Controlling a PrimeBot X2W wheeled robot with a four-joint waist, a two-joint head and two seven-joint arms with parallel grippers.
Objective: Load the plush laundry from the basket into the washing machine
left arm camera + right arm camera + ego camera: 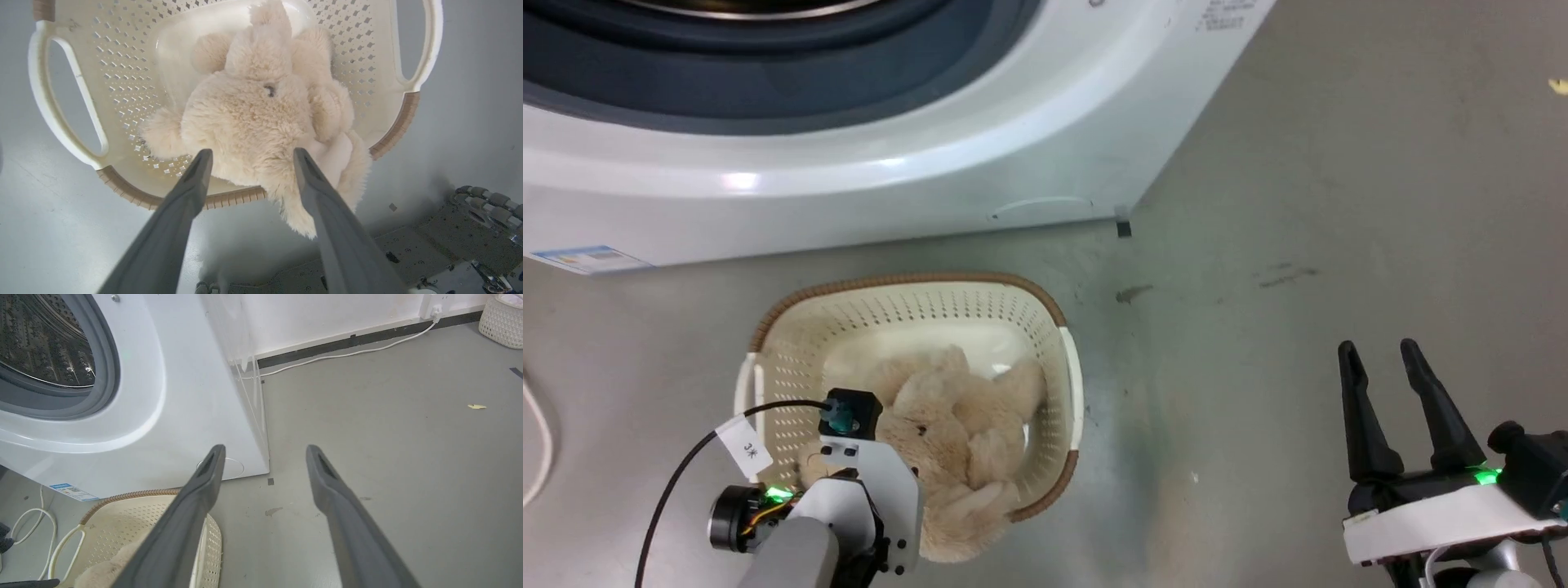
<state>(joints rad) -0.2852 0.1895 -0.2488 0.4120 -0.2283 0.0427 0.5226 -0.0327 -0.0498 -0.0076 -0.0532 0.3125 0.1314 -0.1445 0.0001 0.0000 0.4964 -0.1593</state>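
Left gripper hangs wide open over the plush laundry, which slumps over the rim of the basket; right gripper spread, empty, above grey floor beside the washing machine

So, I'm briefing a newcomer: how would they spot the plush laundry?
Find the white washing machine; on the floor before it sits a cream perforated basket. The plush laundry is the fluffy beige toy inside, the only furry thing there.

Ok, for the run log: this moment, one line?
left tool open over plush laundry in basket | right tool open | washing machine drum visible
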